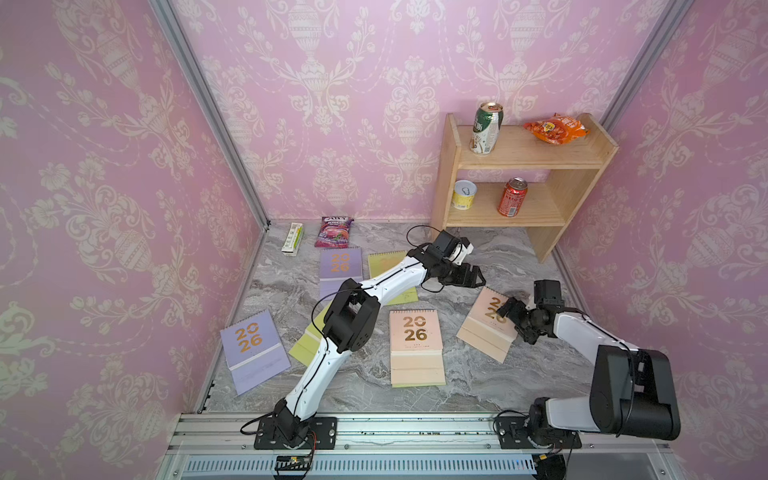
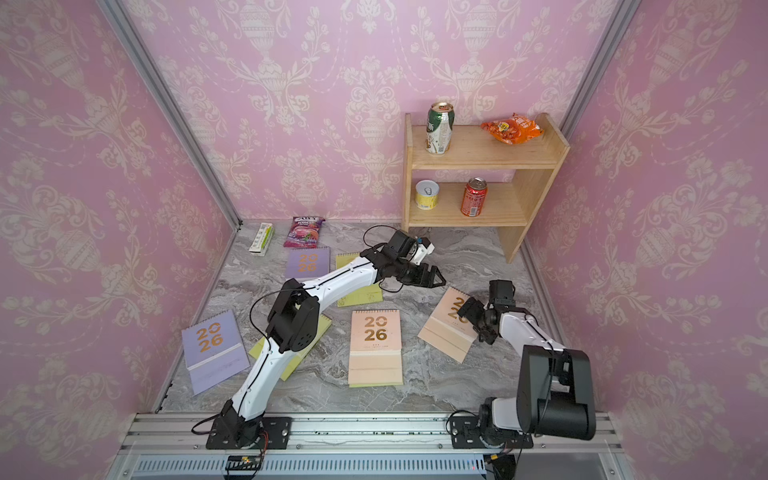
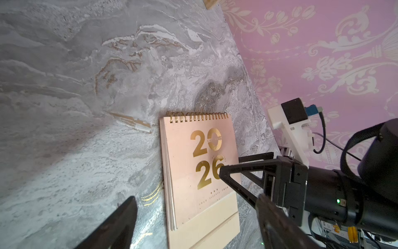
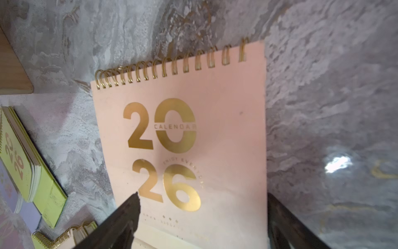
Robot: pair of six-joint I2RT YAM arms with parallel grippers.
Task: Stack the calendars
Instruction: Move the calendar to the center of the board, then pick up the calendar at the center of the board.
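Nearest us runs the silver aluminium rail (image 1: 415, 428) that carries both arm bases. Beyond it, on the grey marble-patterned tabletop (image 1: 478, 386), we see a peach-pink spiral-bound calendar (image 1: 415, 345) with gold "2026" on its cover, lying flat in the middle with a yellow-green edge showing beneath it. A second peach-pink calendar (image 1: 482, 332) lies tilted just to its right. Our right gripper (image 1: 512, 321) hangs over that one with its jaws spread wide, and we cannot tell whether they touch the cover. Our left gripper (image 1: 478, 277) is farther back over the tabletop, jaws apart and empty. We find the near lilac calendar (image 1: 254, 349) at the left. The far lilac calendar (image 1: 340, 266) lies beside the far yellow-green calendar (image 1: 384, 262). The near yellow-green calendar (image 1: 302, 351) is partly hidden under the white left arm (image 1: 399, 276). Two are already stacked in the middle; the rest lie scattered, not in one pile.
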